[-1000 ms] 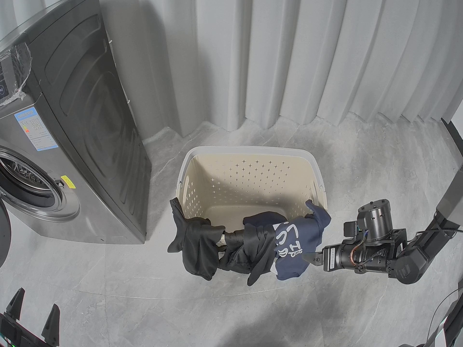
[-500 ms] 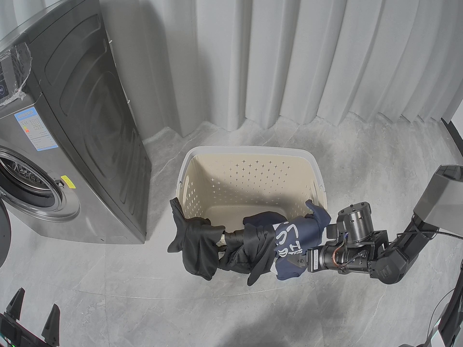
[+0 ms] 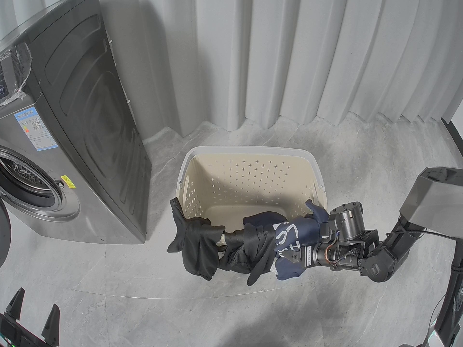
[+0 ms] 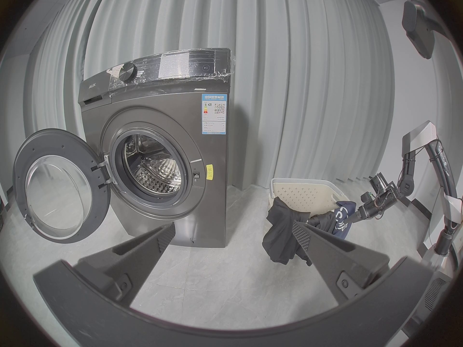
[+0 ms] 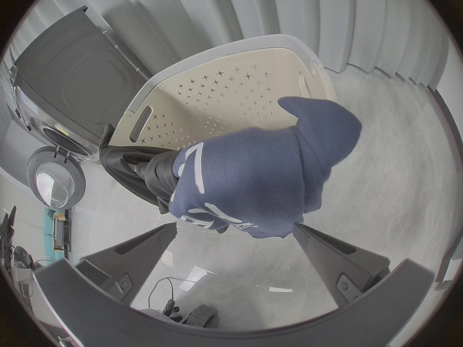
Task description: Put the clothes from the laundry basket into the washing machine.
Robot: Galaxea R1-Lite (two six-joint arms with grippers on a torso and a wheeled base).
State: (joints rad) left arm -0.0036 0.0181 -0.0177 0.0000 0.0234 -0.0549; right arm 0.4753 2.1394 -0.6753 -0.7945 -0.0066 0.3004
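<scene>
Now: my right fingers (image 5: 333, 256) stand wide, tips at the lower edge of the navy printed fabric top (image 3: 301, 237), draped over the near rim of the cream perforated plastic laundry basket (image 3: 251, 150). Best push deeper, pinch a thick fold, not hem.

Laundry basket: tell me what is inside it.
The laundry basket shows bare cream floor and perforated walls at its far side. A black garment and a navy garment drape over the near rim, covering the near floor, so anything beneath them is hidden.
</scene>
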